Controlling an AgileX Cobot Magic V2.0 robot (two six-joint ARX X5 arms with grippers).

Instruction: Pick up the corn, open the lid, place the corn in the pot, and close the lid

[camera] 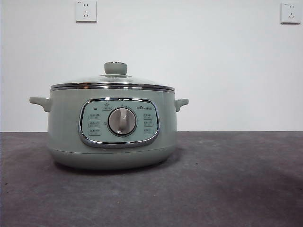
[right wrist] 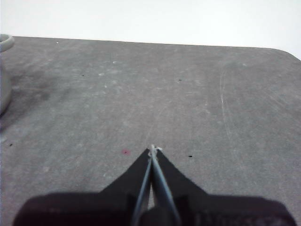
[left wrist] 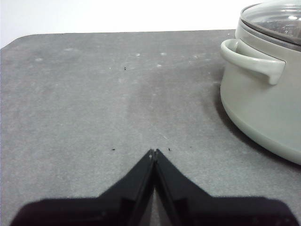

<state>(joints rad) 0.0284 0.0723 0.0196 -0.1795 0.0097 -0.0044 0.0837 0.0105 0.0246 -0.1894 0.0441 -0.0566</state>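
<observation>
One pot (camera: 66, 127), sage green; two side handles, one silver dial (camera: 122, 121), one chrome-framed control panel (camera: 90, 124). One glass lid (camera: 113, 82) on pot, one pale green knob (camera: 115, 68). Two wall sockets (camera: 85, 10). One grey table (camera: 236, 179). Two grippers: left gripper (left wrist: 154, 151), right gripper (right wrist: 153, 149), two black jaws each.

grey table (camera: 236, 189), white wall – two sockets (camera: 85, 10)

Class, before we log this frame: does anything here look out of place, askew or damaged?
Nothing looks damaged or spilled. The lid sits level on the pot, which stands upright on the table. One oddity: the corn is in no view. The left gripper and right gripper are both shut and empty, over bare table.
</observation>
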